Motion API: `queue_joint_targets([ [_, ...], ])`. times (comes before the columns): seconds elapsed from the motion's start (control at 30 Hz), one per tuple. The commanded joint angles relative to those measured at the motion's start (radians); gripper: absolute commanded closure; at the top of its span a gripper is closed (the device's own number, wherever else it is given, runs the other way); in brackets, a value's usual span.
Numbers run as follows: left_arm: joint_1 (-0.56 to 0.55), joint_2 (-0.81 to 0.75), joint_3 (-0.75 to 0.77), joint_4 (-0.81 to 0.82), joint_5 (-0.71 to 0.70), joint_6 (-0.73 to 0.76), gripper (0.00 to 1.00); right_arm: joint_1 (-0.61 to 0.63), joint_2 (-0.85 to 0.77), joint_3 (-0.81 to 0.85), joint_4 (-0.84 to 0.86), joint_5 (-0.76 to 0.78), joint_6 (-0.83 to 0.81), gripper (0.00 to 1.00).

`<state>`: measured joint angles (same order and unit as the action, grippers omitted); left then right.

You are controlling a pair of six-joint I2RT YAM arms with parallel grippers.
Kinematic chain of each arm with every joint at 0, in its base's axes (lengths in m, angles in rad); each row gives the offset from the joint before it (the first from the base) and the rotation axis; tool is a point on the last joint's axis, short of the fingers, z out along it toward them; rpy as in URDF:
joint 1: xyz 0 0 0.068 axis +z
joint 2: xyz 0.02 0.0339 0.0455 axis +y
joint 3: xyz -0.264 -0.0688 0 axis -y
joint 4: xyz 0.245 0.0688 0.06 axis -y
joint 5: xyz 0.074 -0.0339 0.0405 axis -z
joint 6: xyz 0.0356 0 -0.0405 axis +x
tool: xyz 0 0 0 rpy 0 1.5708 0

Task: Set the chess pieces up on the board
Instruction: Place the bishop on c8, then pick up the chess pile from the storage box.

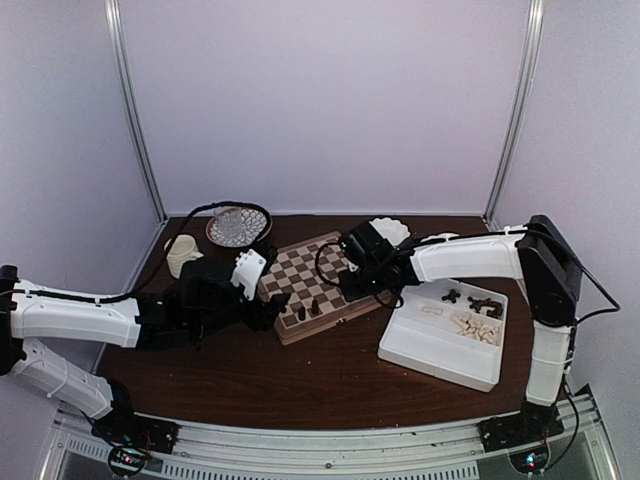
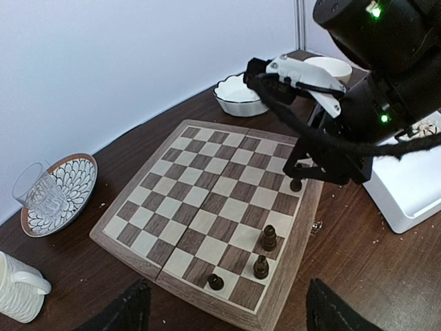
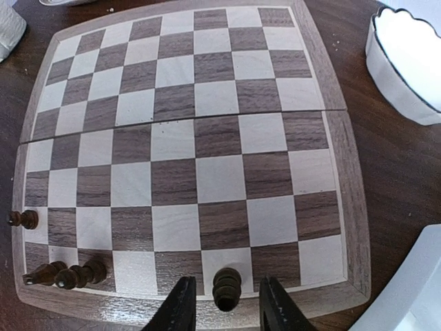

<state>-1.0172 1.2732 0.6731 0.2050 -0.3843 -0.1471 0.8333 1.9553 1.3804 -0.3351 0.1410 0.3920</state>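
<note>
The board lies in the middle of the table, also seen as the board. My right gripper hangs over its edge row, open, with a dark chess piece standing upright between the fingers and a gap on each side. Three more dark pieces stand near one corner: a pawn and two taller ones. My left gripper is open and holds nothing, hovering just off the board's corner near those pieces. From there the right gripper shows above its piece.
A white divided tray at the right holds cream pieces and dark pieces. A white scalloped bowl sits by the board's far corner. A patterned plate carrying a glass and a cream mug stand at the left.
</note>
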Motion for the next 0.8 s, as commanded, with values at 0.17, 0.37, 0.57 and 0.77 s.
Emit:
queue_joint_targets([
  [0.17, 0.003, 0.009, 0.024, -0.039, 0.014, 0.012, 0.22, -0.006, -0.198, -0.066, -0.065, 0.111, -0.004, 0.68],
  [0.37, 0.004, -0.008, 0.02, -0.043, 0.018, 0.004, 0.22, -0.036, -0.338, -0.13, -0.179, 0.16, 0.052, 0.73],
  [0.57, 0.003, -0.029, 0.009, -0.046, -0.002, 0.004, 0.22, -0.072, -0.537, -0.224, -0.247, 0.172, 0.094, 0.71],
  [0.77, 0.003, -0.055, -0.044, -0.012, -0.01, 0.006, 0.21, -0.225, -0.625, -0.321, -0.255, 0.169, 0.089, 0.69],
])
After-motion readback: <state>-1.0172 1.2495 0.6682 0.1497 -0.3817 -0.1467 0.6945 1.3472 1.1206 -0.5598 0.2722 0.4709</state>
